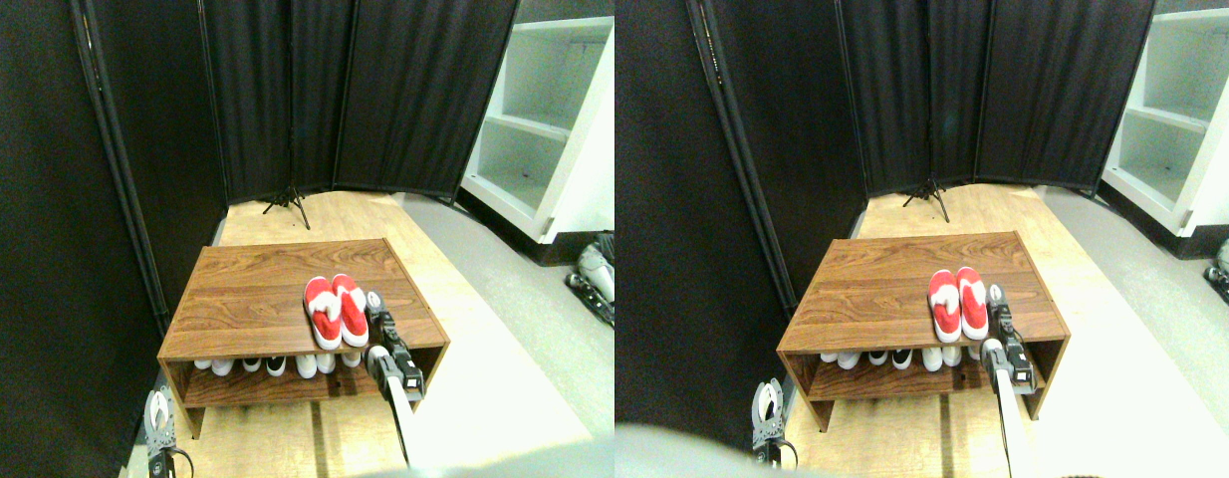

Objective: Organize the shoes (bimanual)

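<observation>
A pair of bright red shoes (pixel 336 310) sits side by side, touching, on the top of a low wood-grain bench (pixel 246 299), in its right half and close to the front edge. Their long axes run from the front edge toward the back edge, leaning slightly to the left as they go back. Each shows a white patch on top and a white sole edge at the near end; which end is toe and which is heel cannot be told at this size.

The right gripper (pixel 376 303) reaches up from the front over the bench's right front part, its pale tip just beside the right-hand shoe; whether it touches the shoe cannot be told, and whether its jaws are open or closed cannot be told. The left gripper (pixel 158 413) hangs low, off the bench's front left corner and well apart from the shoes, with its pale jaws spread open around nothing.

Under the bench top, an open lower shelf (pixel 236 386) holds a row of white and black shoes (pixel 276 363) showing only their toes along the front.

The bench stands on pale wooden flooring (pixel 276 438), with a grey floor strip (pixel 495 299) running along its right. Black hanging curtains close off the back and left of the room, a small black tripod base (pixel 288 204) stands at their foot, and a white shelving unit (pixel 550 119) fills the far right corner.
</observation>
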Robot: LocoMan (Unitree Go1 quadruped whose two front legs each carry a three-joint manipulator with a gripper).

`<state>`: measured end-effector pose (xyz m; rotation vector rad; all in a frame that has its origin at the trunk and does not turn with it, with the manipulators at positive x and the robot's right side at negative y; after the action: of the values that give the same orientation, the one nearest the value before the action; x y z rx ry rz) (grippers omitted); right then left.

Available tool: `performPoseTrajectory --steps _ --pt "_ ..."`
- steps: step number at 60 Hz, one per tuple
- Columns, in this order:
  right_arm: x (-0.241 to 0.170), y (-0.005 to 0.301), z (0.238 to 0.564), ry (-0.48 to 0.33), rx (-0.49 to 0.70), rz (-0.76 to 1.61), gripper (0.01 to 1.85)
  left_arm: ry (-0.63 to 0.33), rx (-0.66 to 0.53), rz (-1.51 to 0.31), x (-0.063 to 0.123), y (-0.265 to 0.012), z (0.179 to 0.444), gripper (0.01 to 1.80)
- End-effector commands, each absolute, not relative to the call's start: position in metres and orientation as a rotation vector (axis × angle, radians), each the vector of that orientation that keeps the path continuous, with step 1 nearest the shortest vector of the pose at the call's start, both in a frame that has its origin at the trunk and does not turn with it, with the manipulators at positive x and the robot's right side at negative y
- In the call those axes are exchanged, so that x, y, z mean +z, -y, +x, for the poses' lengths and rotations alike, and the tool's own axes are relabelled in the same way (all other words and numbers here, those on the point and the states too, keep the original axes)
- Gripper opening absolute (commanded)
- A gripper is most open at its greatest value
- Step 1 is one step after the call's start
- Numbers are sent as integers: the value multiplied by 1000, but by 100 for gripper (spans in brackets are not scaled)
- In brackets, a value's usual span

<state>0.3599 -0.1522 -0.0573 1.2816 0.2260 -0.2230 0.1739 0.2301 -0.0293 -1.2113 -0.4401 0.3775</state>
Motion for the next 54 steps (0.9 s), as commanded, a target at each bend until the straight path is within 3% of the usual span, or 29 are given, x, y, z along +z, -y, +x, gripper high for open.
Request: performPoseTrajectory --steps 1,12,16,27,42,51,52,53,54 --pt "-43 159 359 -153 -214 1278 1 472 357 -1216 -24 -230 177 1" --pt "-10 172 338 -42 -116 1233 1 460 356 -1219 -24 -230 178 1" --pt "-1 176 324 3 -27 1231 1 455 354 -1229 -24 -229 179 1" --pt "11 180 284 47 72 1205 1 440 352 -1227 -24 -229 180 1" --pt "6 170 219 -14 102 1261 1 403 342 -1232 -24 -229 181 1" --pt "0 164 204 -35 102 1294 1 373 338 -1268 -23 -226 180 1" --pt "-1 162 202 -52 100 1343 1 337 317 -1274 -23 -226 180 11" --pt "-3 161 201 -59 103 1377 1 322 308 -1271 -24 -225 180 32" --pt "-3 161 201 -59 103 1377 1 322 308 -1271 -24 -225 180 32"
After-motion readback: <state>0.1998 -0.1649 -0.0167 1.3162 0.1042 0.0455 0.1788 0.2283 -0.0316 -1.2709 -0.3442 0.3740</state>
